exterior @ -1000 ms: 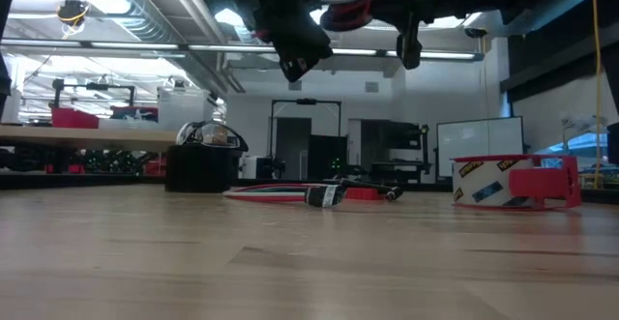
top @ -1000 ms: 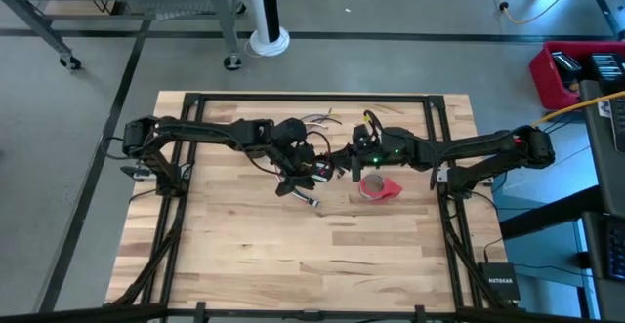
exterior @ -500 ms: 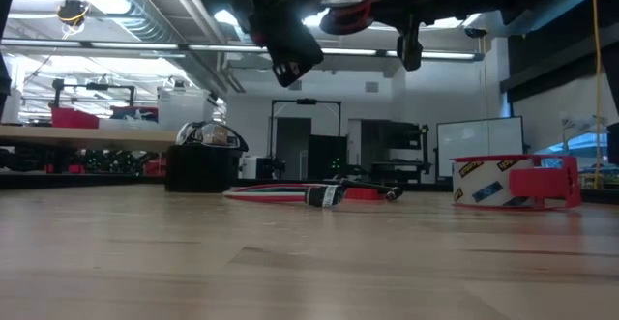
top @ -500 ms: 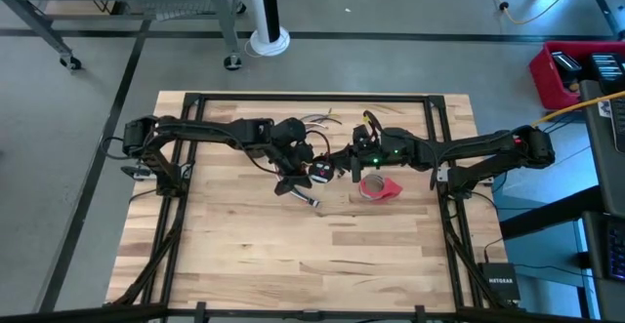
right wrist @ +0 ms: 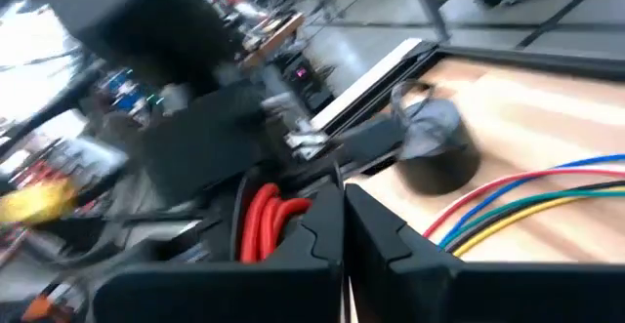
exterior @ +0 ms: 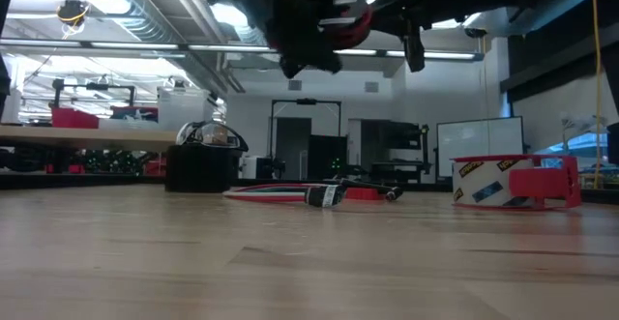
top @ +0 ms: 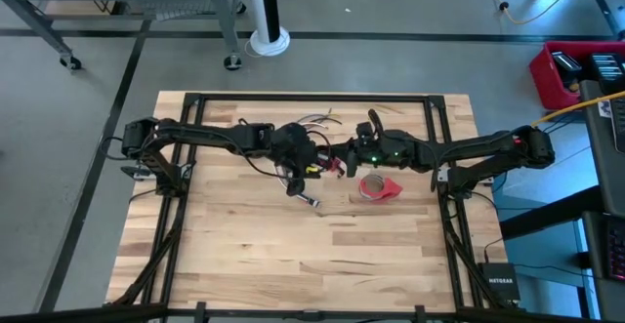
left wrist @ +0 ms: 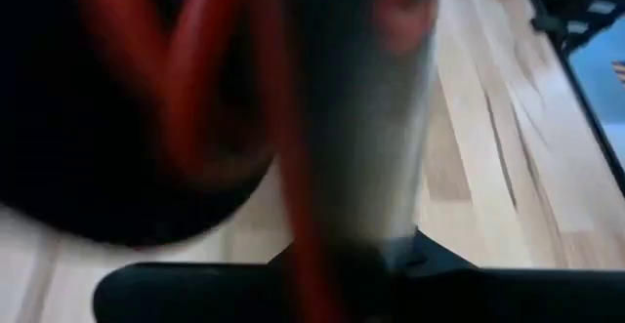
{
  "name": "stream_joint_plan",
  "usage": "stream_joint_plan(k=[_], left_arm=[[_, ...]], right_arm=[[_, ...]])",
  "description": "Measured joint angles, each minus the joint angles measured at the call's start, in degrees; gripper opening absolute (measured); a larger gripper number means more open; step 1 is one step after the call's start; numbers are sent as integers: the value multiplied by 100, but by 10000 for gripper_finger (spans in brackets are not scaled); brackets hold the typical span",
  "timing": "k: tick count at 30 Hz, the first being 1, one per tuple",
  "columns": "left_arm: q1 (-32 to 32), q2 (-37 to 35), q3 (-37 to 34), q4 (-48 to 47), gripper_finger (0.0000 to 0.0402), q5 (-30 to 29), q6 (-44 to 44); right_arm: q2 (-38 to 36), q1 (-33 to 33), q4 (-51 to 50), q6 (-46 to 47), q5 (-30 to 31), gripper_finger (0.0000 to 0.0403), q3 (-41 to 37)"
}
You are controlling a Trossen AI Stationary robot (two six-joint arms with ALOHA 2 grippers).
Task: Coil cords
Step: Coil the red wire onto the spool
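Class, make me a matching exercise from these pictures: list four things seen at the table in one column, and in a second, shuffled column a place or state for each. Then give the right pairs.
Things:
1. left claw
2. right claw
3. red tape roll
4. wire bundle with plug

Places or states:
A. lying flat on the table top
B. shut, raised above the table, reaching in from the left side
C. resting on the wood beside the right arm
D. shut on red cord loops, reaching in from the right side

Pairs: 1-B, 2-D, 3-C, 4-A
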Motion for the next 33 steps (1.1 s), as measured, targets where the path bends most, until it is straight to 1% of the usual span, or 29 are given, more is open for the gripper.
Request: stream_joint_plan(k=[3,13,21,24,29,31,33], left_arm=[[-93,5,-10,183,0,-93,27],[-178,4,-55,288,1,-758,-90],[-167,7,-55,176,1,-815,-59],[-152,4,-55,-160,2,-813,-91],[-163,4,-55,-1203,2,-845,-422],[-231,4,-59,-1432,2,-1055,-481],[-335,7,-63,-1446,2,-1294,-439]], right_arm=[[-13,-14,250,-112,278,1,15],[-2,-18,884,-390,630,1,7],[-2,-18,893,-397,626,1,7],[-36,-18,854,-415,629,1,7],[-283,-17,829,-661,955,1,7],[-379,-18,815,-720,956,1,7],[-482,-16,735,-797,962,1,7]])
